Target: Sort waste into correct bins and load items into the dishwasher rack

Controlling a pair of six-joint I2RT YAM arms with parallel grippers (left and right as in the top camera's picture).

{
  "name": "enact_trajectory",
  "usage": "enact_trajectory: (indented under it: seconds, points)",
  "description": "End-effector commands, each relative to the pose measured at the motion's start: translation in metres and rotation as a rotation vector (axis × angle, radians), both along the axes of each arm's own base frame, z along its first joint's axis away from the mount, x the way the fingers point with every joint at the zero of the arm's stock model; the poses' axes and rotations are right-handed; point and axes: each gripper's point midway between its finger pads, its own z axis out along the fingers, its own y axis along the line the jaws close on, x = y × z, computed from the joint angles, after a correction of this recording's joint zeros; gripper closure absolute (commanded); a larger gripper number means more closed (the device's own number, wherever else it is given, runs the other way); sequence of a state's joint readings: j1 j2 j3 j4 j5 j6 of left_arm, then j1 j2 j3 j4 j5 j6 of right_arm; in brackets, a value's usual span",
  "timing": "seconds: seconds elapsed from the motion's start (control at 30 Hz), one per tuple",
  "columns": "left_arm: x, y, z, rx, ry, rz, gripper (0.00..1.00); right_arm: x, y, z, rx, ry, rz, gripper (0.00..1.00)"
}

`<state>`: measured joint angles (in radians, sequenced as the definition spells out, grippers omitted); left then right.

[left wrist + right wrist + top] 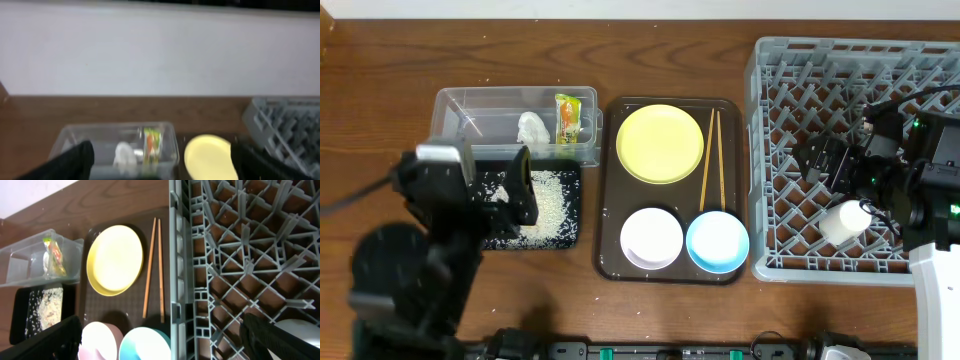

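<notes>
The clear bin holds the white paper wad and the snack wrapper. The black bin holds loose rice grains. On the brown tray lie the yellow plate, chopsticks, white bowl and light-blue bowl. The small white cup lies in the grey rack. My left gripper is open and empty over the black bin. My right gripper is open and empty above the rack's left part, near the cup.
The dark-brown tray sits between the bins and the rack. The left wrist view shows the clear bin, plate and rack corner below a white wall. The right wrist view shows the rack wall beside the chopsticks.
</notes>
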<state>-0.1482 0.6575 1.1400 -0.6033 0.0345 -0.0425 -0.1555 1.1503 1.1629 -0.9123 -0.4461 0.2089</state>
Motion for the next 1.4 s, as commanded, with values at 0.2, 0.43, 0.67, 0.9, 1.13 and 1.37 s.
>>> enact_trajectory:
  seconds: [0.2, 0.43, 0.67, 0.9, 1.13, 1.37]
  points:
    - [0.002, 0.005, -0.088, 0.005, -0.118, 0.023, 0.10, 0.001, 0.005, 0.007, 0.001, -0.014, 0.007, 0.01]
    - [-0.008, 0.006, -0.128, -0.018, -0.207, 0.023, 0.10, 0.001, 0.005, 0.007, 0.001, -0.014, 0.007, 0.01]
    - [-0.011, 0.006, -0.163, -0.023, -0.225, 0.024, 0.09, 0.001, 0.005, 0.007, 0.001, -0.014, 0.007, 0.01]
    - [0.003, 0.004, -0.200, -0.072, -0.216, 0.027, 0.01, 0.001, 0.005, 0.007, 0.001, -0.014, 0.007, 0.01]
    - [0.004, 0.005, -0.255, -0.058, -0.043, 0.039, 0.01, 0.001, 0.005, 0.007, 0.001, -0.014, 0.007, 0.01]
    - [0.004, 0.005, -0.257, -0.057, -0.036, 0.039, 0.01, 0.001, 0.005, 0.007, 0.001, -0.014, 0.007, 0.01]
